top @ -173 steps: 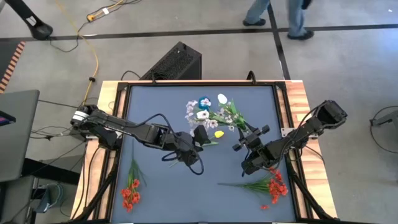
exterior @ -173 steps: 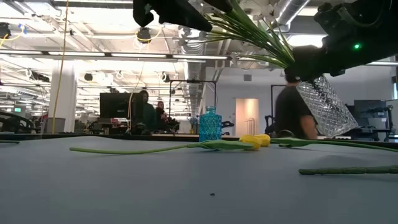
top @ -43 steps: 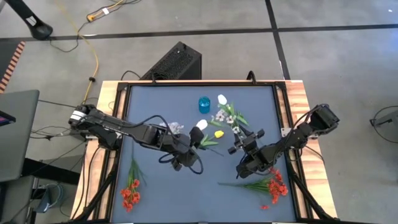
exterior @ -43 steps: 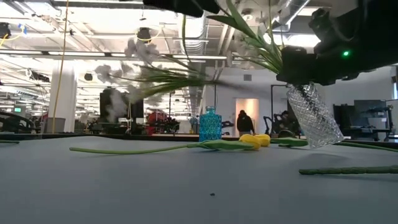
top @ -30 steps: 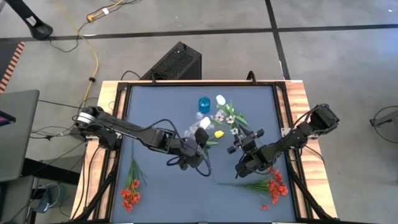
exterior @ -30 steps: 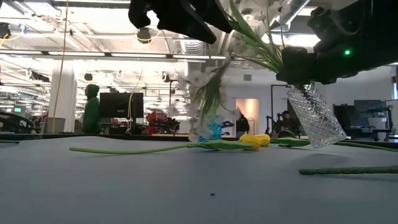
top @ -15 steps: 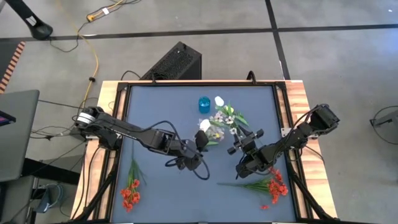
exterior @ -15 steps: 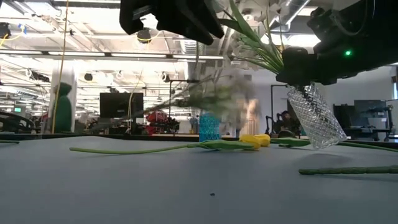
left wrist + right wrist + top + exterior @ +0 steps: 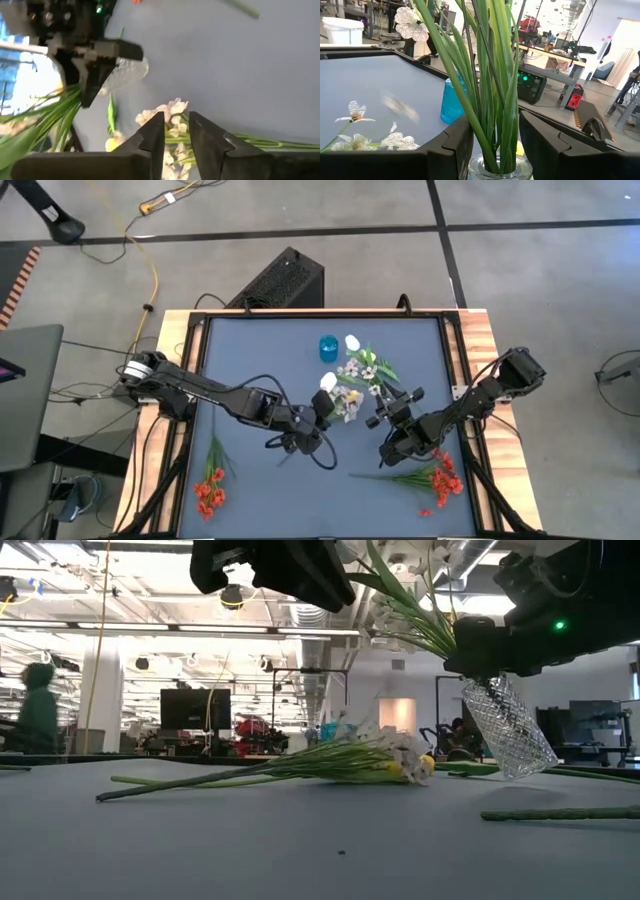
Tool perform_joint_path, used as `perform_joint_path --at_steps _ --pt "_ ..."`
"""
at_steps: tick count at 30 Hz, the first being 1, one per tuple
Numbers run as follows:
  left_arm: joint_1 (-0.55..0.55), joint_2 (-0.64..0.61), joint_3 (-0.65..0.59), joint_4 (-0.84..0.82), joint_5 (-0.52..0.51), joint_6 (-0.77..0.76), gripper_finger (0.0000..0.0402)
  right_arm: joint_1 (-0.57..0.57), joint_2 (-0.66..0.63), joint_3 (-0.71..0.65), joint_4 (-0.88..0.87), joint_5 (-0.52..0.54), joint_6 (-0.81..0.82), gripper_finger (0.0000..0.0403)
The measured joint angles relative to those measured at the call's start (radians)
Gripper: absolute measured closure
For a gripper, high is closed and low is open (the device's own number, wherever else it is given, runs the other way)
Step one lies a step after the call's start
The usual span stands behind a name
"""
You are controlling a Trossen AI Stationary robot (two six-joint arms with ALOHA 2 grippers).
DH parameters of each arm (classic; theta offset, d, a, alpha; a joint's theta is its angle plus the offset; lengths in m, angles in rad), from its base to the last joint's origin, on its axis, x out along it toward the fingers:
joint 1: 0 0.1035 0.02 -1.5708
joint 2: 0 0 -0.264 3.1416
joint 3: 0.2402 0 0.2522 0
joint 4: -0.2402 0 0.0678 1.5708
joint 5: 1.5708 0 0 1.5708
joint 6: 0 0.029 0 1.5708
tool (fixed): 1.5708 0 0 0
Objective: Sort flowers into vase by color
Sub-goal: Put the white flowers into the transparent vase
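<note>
A pale spray of small blossoms (image 9: 330, 762) lies flat on the blue-grey bench (image 9: 260, 490), its heads beside a yellow tulip (image 9: 428, 762). The left claw (image 9: 322, 408) hovers above it, fingers slightly apart and holding nothing. The right claw (image 9: 384, 416) grips a tilted cut-glass vase (image 9: 508, 730) holding green-stemmed white flowers (image 9: 365, 367). Red blossom clusters (image 9: 208, 488) lie near the bench's front corners.

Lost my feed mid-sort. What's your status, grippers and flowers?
Right gripper shut on the clear vase, tilted above the table. Left gripper open, empty, over the pale spray lying on the mat. Nothing blocking.
</note>
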Motion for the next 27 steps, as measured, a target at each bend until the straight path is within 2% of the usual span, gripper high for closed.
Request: perform_joint_path --at_steps 4,7,15,18,21,23,27 --pt "-0.02 -0.001 0.037 -0.04 -0.037 -0.042 0.0303 0.0 0.0 0.0 -0.001 -0.002 0.0 0.0229" --pt "-0.03 -0.019 0.072 -0.118 0.014 -0.113 0.0297 0.0 0.0 0.001 -0.005 -0.003 0.0 0.0229" --pt "0.01 -0.153 0.082 -0.331 0.403 -0.335 0.0296 0.0 0.0 0.001 -0.022 -0.01 0.002 0.0229" --pt "0.036 -0.193 0.082 -0.393 0.637 -0.348 0.0301 0.0 0.0 0.001 -0.022 -0.01 0.003 0.0229" --pt "0.065 -0.211 0.081 -0.484 0.904 -0.228 0.0309 0.001 0.0 0.001 -0.02 -0.01 0.003 0.0229" --pt "0.091 -0.231 0.08 -0.518 0.96 -0.172 0.0316 0.007 0.0 0.001 -0.019 -0.009 0.003 0.0229" --pt "0.153 -0.245 0.081 -0.495 0.959 -0.158 0.0337 0.032 0.0 0.001 -0.019 -0.008 -0.007 0.0229"
